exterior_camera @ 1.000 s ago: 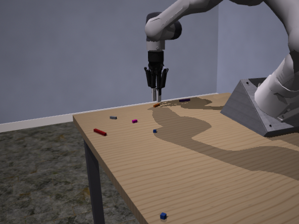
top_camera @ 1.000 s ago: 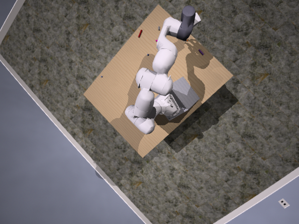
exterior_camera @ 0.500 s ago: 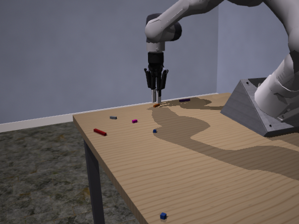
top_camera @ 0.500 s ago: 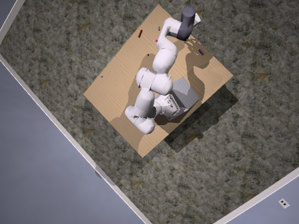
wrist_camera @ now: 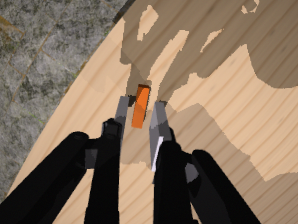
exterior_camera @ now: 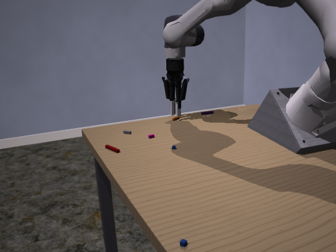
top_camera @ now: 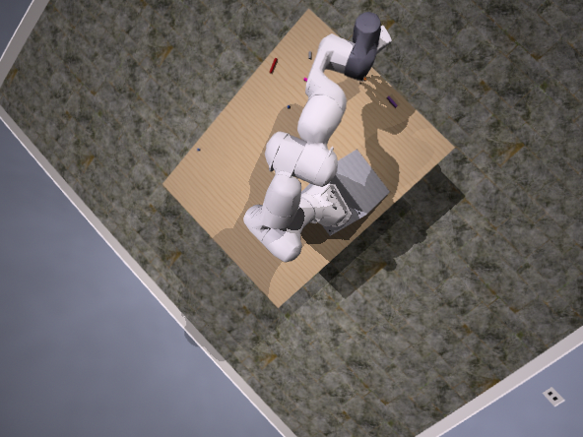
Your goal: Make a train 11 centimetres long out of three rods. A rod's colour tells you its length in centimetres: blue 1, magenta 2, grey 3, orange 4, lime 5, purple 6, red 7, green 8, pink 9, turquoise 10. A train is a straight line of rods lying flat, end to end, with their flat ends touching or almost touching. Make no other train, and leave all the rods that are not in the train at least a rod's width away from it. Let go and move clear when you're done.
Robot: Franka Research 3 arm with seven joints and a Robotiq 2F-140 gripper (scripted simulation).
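The robot's hand (exterior_camera: 175, 113) (wrist_camera: 139, 113) was pointing down, low above the far part of the worktop (top_camera: 236, 162) (exterior_camera: 215, 181) (wrist_camera: 210, 85). Its two fingers were open just a little, with a small gap between them, and it had hold of nothing. The orange rod (exterior_camera: 176, 118) (wrist_camera: 140, 106) lay flat on the worktop, right by the fingertips. From the wrist, it looked lined up with the gap, but it was hard to tell just how far below the tips it was.

The purple rod (top_camera: 392, 101) (exterior_camera: 207, 113) lay near the edge, in the arm's shadow. The grey rod (top_camera: 310, 55) (exterior_camera: 127, 132) and the magenta rod (top_camera: 305, 79) (exterior_camera: 151, 136) lay near each other, not touching. The red rod (top_camera: 273, 65) (exterior_camera: 112, 148) was close to another edge. One blue rod (top_camera: 289, 106) (exterior_camera: 173, 147) sat by the shadow's edge, and the other blue rod (top_camera: 198, 150) (exterior_camera: 183, 243) was well apart from everything. No two rods made a train.
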